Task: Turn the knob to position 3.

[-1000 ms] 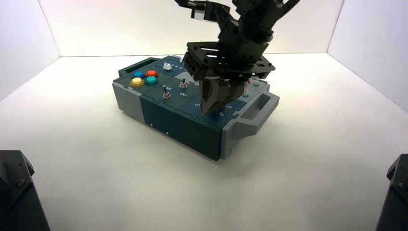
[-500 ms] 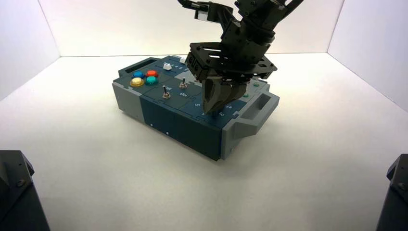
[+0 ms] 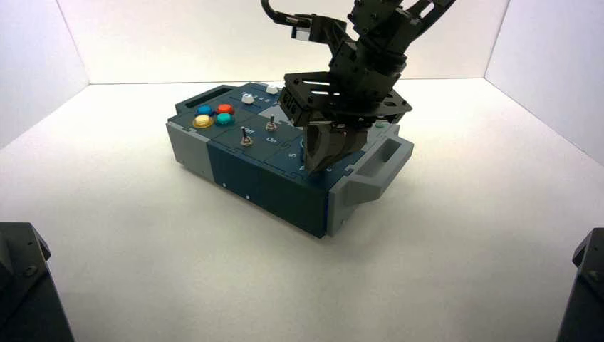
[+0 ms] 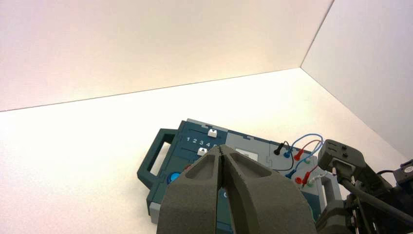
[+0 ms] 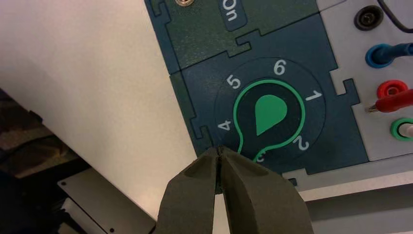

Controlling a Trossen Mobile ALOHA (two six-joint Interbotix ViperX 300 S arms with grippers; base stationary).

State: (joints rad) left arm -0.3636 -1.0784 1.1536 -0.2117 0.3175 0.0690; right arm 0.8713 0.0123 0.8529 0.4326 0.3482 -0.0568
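The pincer (image 5: 219,152) partly hides the numeral 3 (image 5: 261,157) on the dial.

green-faced knob (image 5: 269,112), white numerals (image 5: 279,67), yellow button (image 3: 203,122)

Right pincer (image 5: 219,148) blocking knob's (image 5: 269,113) tip

Bright diffuse light, pale walls near white, 1 soft shadow beside the box (image 3: 253,160)
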